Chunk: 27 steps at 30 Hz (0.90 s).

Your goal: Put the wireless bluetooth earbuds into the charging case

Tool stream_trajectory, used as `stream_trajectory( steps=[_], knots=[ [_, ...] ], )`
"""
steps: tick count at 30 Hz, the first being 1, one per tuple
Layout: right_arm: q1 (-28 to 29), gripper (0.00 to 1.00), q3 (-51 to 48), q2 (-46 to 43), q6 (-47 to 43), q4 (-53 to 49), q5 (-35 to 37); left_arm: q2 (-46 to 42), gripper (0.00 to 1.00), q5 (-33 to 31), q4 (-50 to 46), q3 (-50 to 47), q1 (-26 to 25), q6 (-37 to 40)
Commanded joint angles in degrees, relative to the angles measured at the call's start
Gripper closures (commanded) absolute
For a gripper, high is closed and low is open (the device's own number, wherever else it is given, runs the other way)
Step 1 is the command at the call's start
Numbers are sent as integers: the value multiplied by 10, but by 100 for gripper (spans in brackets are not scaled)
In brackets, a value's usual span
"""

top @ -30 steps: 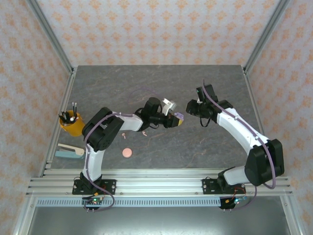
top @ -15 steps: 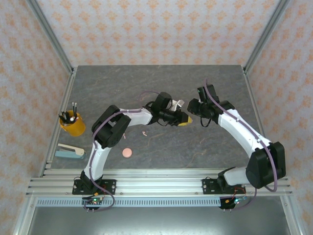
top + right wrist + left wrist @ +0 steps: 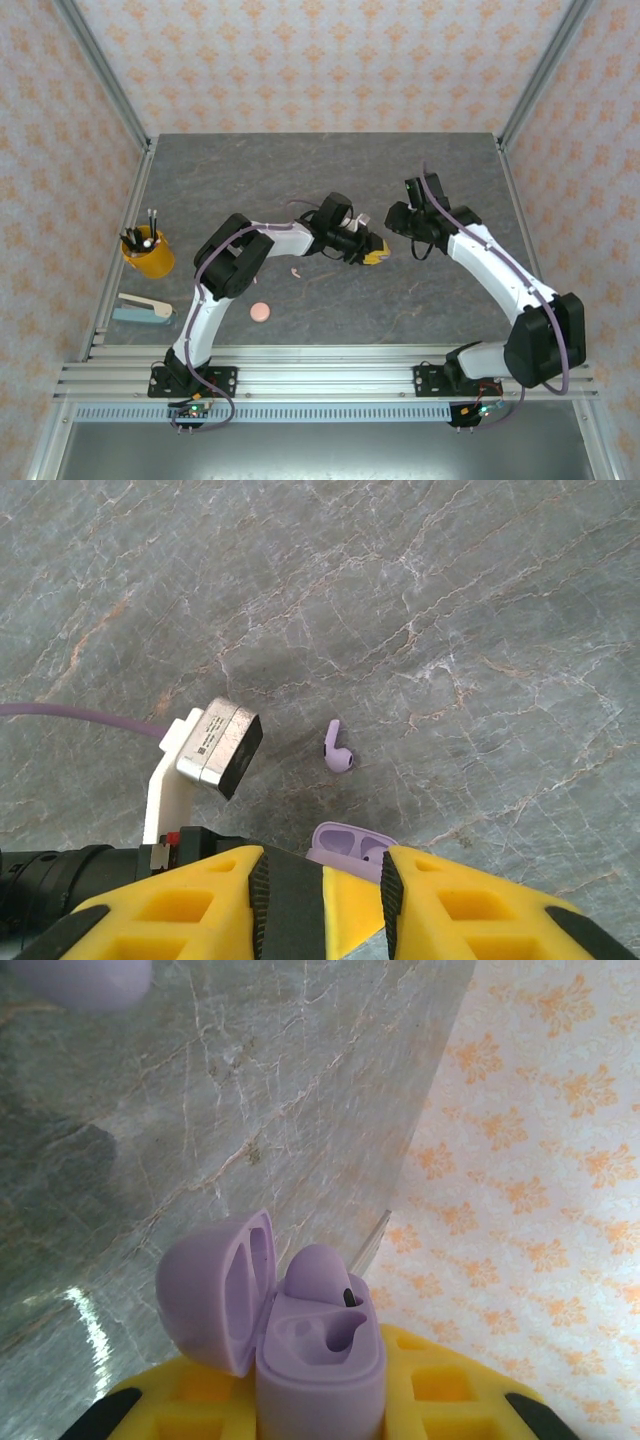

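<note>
The purple charging case (image 3: 318, 1360) stands with its lid open, and my left gripper (image 3: 320, 1415) is shut on it between its yellow fingers (image 3: 470, 1395). One purple earbud (image 3: 318, 1275) sits in the far slot; the near slot is empty. In the top view the left gripper (image 3: 372, 252) is at the table's middle, just left of my right gripper (image 3: 400, 224). The right gripper (image 3: 322, 882) hangs open above the case (image 3: 352, 844), holding nothing. A loose purple earbud (image 3: 338, 750) lies on the table just beyond the case. A pink earbud (image 3: 296, 271) lies left of the left gripper.
A round pink case (image 3: 260, 313) lies shut near the front. A yellow cup of pens (image 3: 146, 252) and a teal stapler-like object (image 3: 140, 310) sit at the left edge. The left arm's silver wrist camera (image 3: 218, 746) is close to the right fingers.
The left arm has stretched right and slightly forward with the purple case, ending under the right gripper. The right arm has hardly moved.
</note>
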Motion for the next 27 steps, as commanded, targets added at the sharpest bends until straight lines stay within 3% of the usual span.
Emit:
stream_trajectory(
  steps=[1, 5, 8, 14, 21, 27],
  knots=[
    [-2, 63, 17, -20, 5, -17, 30, -25, 100, -1, -26, 21, 4, 16],
    [-3, 62, 18, -21, 14, -22, 47, -78, 100, -52, -195, 67, 7, 184],
    [-9, 59, 28, -14, 36, -32, 73, -116, 100, -89, -258, 79, 18, 267],
    [-31, 55, 60, 31, 40, -36, 51, -207, 100, -152, -233, 29, 65, 339],
    [-32, 55, 117, 147, -5, -70, -19, -279, 100, -289, -262, 6, 67, 513],
    [-14, 56, 130, 244, -16, -45, -67, -296, 100, -348, -216, -22, 67, 533]
  ],
)
